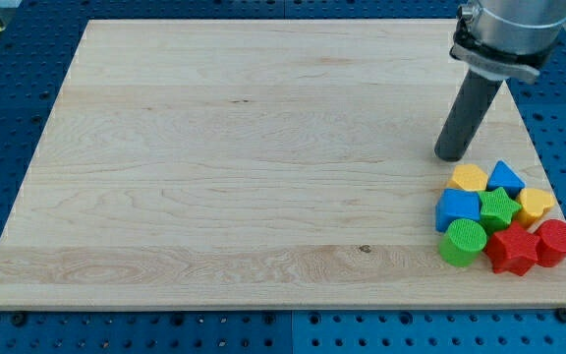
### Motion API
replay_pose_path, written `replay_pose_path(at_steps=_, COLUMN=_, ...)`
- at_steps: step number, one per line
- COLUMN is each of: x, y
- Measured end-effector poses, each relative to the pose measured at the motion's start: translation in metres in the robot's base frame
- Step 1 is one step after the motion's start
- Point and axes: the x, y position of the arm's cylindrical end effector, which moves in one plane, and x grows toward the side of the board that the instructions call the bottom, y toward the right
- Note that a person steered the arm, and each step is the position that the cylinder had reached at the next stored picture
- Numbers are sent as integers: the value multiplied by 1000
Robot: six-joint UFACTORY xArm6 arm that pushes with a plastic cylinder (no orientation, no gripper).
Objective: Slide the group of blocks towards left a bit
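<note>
A tight group of blocks sits at the view's lower right of the wooden board [214,147]: a yellow block [469,178], a blue triangular block [505,178], a blue block [457,208], a green star [499,208], a yellow heart-like block [536,206], a green cylinder [463,242], a red star [512,250] and a red block [556,242]. My tip [450,155] rests on the board just above and slightly left of the yellow block, apart from it by a small gap.
The board's right edge [548,167] runs close beside the group. A blue perforated table [8,98] surrounds the board. The arm's grey body [504,29] hangs over the upper right corner.
</note>
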Motion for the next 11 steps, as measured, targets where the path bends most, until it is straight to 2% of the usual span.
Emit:
replay_pose_path(at_steps=1, x=-6, y=34)
replay_pose_path(at_steps=2, x=-5, y=121)
replay_pose_path(at_steps=3, x=3, y=151)
replay_pose_path(at_steps=4, x=28, y=151)
replay_pose_path(at_steps=5, x=101, y=150)
replay_pose_path(at_steps=7, x=108, y=134)
replay_pose_path(at_steps=8, x=87, y=90)
replay_pose_path(at_steps=9, x=87, y=59)
replay_pose_path(at_steps=11, x=91, y=150)
